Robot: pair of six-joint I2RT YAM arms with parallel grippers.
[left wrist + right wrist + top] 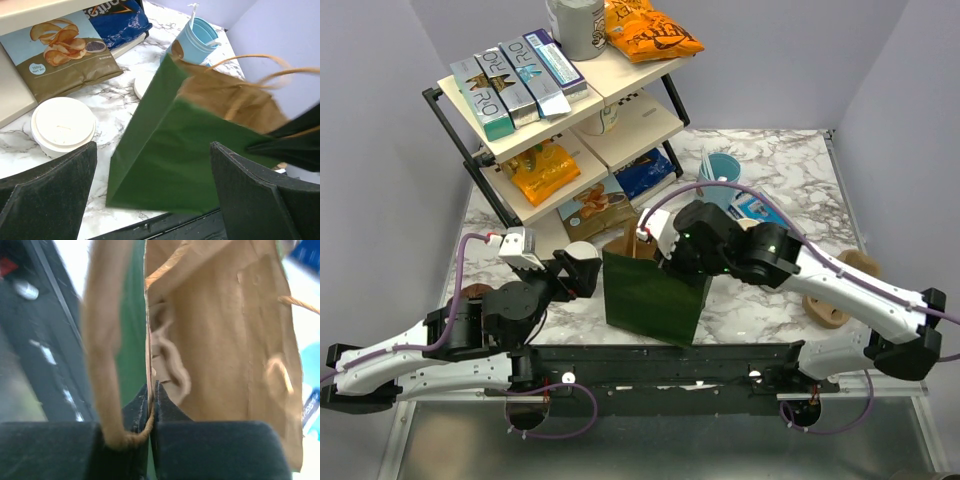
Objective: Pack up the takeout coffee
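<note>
The takeout coffee (582,250), a small cup under a round white lid (62,125), stands on the marble left of the green paper bag (655,295). My left gripper (582,274) hovers just in front of it, open wide; its dark fingers (50,195) frame the bag's green side (190,150), with the cup off the left finger's tip. My right gripper (665,255) is at the bag's top, shut (151,390) on the bag's rim and the base of a brown twine handle (102,340). The bag's brown inside (225,340) looks open.
A three-tier shelf rack (535,110) with boxes and snack bags stands behind the bag. A chips bag (65,55) and a blue bag (117,20) lie near the cup. A light blue cup with white sticks (720,170) stands behind. A wooden object (830,300) sits at right.
</note>
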